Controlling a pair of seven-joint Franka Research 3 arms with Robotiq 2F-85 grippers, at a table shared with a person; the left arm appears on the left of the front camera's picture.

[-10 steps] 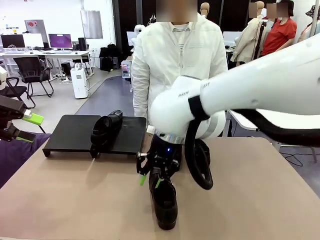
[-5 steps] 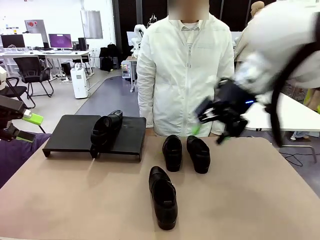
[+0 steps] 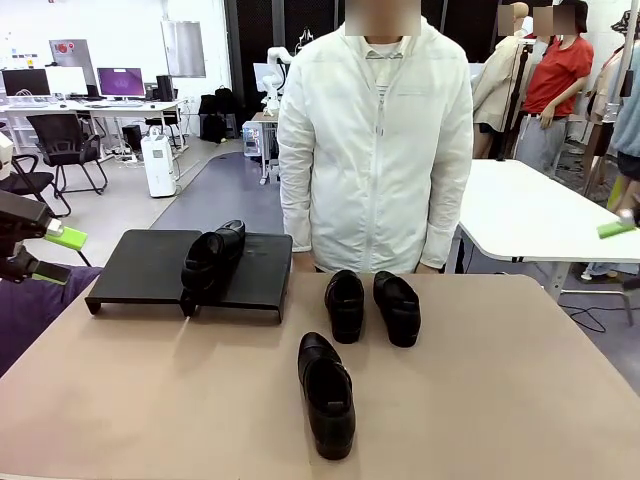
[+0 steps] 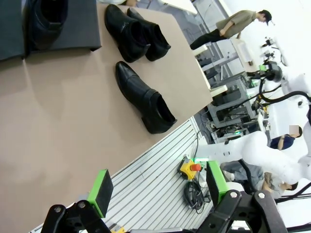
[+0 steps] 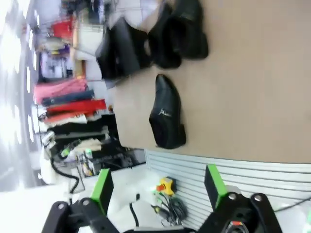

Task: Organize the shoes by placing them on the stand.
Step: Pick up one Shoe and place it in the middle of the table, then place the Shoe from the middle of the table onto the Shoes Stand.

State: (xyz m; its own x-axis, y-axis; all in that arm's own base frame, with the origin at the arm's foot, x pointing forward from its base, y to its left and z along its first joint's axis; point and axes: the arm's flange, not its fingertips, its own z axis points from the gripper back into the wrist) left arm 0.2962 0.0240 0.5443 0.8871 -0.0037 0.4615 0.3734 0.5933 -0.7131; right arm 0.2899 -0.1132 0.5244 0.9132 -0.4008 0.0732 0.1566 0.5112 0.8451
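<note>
L claw (image 4: pixel 158 187) & R claw (image 5: pixel 158 187) both spread apart, empty. One shoe (image 3: pixel 212 258) on stand (image 3: pixel 140 265), mid-left; 3 other shoes (image 3: pixel 327 395) (image 3: pixel 345 305) (image 3: pixel 397 308) on table (image 3: pixel 500 400), center.

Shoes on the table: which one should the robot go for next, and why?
Probably the left gripper should reach for the lone black leather loafer nearest the robot. Its jaws stand open and empty, that shoe lies apart from the other two, and the low matte-black stand has bare room.
</note>
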